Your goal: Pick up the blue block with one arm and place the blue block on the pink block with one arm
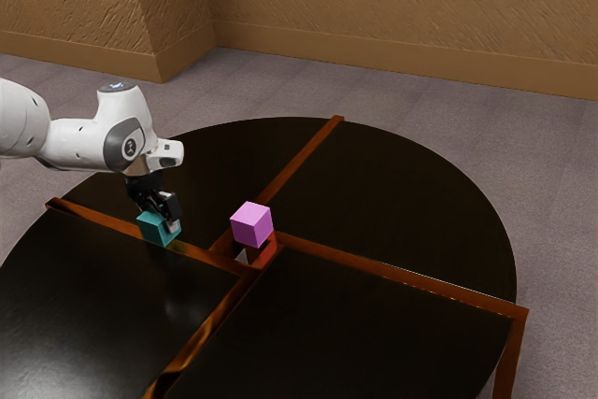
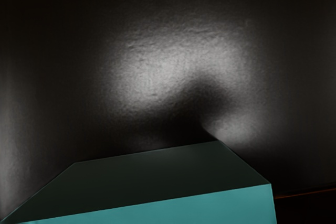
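Fingers (image 1: pixel 171 206) of the gripper (image 1: pixel 159 218) clamp the blue block (image 1: pixel 154 230).

The blue block (image 1: pixel 157 228) is a small teal-blue cube with flat, plain faces, one corner turned toward the exterior camera. It sits upright between the black fingers (image 1: pixel 171 206), which press on it from two sides. It is at the wooden strip that runs from the worktop's middle toward the edge on the exterior view's left. Whether it touches the worktop cannot be told.

The pink block (image 1: pixel 251 223) is a like-sized cube standing upright near the worktop's middle, just beside the crossing of the strips, apart from the blue block.
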### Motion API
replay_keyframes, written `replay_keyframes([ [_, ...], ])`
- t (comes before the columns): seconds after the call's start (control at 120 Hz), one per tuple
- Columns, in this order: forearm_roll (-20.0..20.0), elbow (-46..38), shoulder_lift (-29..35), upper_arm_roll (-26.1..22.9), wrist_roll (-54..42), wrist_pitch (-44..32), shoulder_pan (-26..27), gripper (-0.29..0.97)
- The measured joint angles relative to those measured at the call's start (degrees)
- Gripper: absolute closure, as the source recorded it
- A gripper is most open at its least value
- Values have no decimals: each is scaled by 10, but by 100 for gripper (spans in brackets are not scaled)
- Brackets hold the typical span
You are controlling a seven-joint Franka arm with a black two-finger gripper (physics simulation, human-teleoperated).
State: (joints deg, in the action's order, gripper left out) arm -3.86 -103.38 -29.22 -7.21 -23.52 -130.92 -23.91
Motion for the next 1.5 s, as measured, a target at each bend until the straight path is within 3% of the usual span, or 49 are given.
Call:
replay_keyframes([
  [0.383, -1, 0, 0, 0, 8, 0, 0, 1],
  [0.692, -1, 0, 0, 0, 11, 0, 0, 26],
  [0.983, -5, 0, 4, 0, 18, -2, 0, 32],
  [1.5, -5, -38, 118, -36, 33, 21, 1, 35],
])
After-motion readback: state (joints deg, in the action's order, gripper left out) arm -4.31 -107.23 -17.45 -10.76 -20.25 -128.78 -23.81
